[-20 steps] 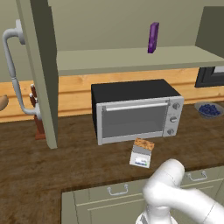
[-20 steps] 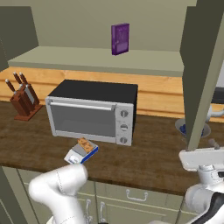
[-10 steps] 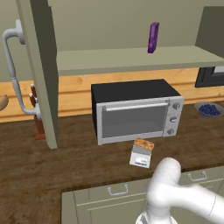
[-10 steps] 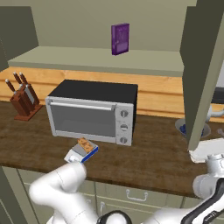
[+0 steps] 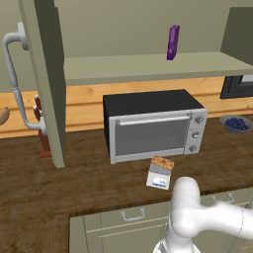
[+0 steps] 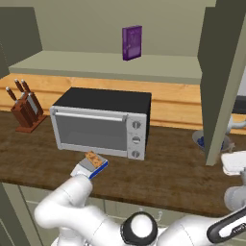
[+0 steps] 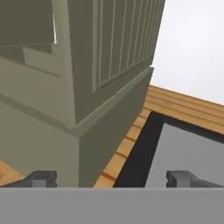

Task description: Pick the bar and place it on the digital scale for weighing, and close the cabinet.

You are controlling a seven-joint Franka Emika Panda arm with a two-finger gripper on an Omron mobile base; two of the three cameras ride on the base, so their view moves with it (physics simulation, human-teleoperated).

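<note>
The bar [image 5: 162, 162] already lies on the digital scale [image 5: 159, 176], tan and speckled, at the slab's far edge, on the wooden bench [image 5: 74, 188] just in front of the toaster oven [image 5: 153, 126]. So the weighing part looks done; what remains, as I judge it, is closing the cabinet.

Both doors stand swung out: the left door [image 5: 47, 79] with its long curved handle [image 5: 15, 84] at the left, the right door [image 6: 223, 77] at the right. The pincer [image 7: 111, 179] is spread wide and holds nothing; from the hand it faces the outer corner of a cabinet body close up.

To close it well, I would put a flat finger against the door's outer face away from the hinge and push in a steady arc. The purple box [image 6: 131, 43] stands well back on the shelf, so it should not catch the door.
</note>
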